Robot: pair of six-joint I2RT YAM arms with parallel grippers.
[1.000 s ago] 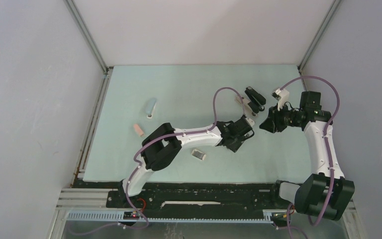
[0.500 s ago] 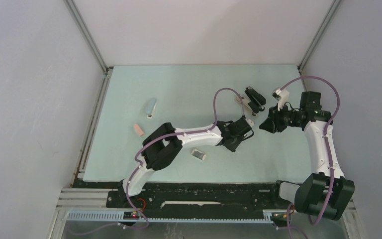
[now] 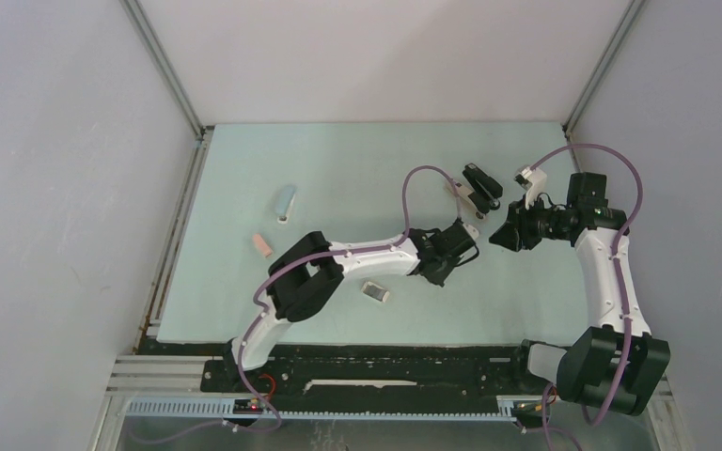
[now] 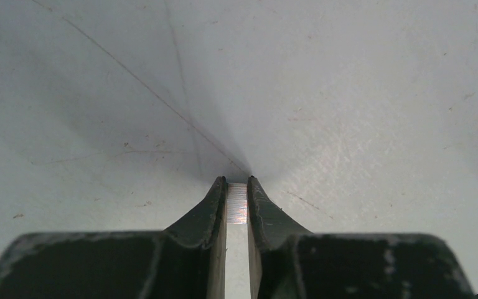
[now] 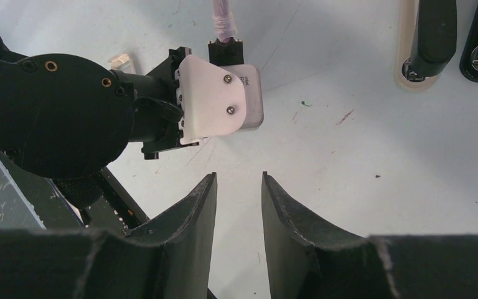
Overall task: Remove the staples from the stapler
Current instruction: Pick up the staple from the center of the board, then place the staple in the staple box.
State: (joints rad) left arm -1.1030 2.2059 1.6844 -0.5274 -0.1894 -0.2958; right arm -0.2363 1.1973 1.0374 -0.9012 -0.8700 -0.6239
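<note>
Worktop point(image 3: 357, 160): pale green sheet, walled on three sides, scuffed and lightly scratched in the wrist views.

Left tool point(image 4: 237, 189): pointed down close over the worktop, right of centre. Jaws drawn in to a narrow slot and clenched on the item below.

Staples point(image 4: 237, 205): one thin, bright silvery strip, set upright in the slot between the left tool's dark fingers point(image 4: 208, 215), touching both. Whether its lower end meets the worktop cannot be told.

Right tool point(image 5: 239, 182): released, jaws moderately apart, nothing between them. It hangs over bare worktop, facing the left arm's wrist, whose white camera mount point(image 5: 215, 99) fills the upper left of its view.

Stapler point(image 3: 479, 188): black, lying on the far right part of the worktop, beyond both tools and apart from them. The right wrist view shows one black arm on a pale base, with a second black part beside it.

Other items, left half of the worktop, well apart from both tools:
- pale blue oblong piece point(image 3: 285, 201);
- small pink block point(image 3: 261, 245);
- small grey-white box point(image 3: 375, 292), beside the left forearm.
</note>
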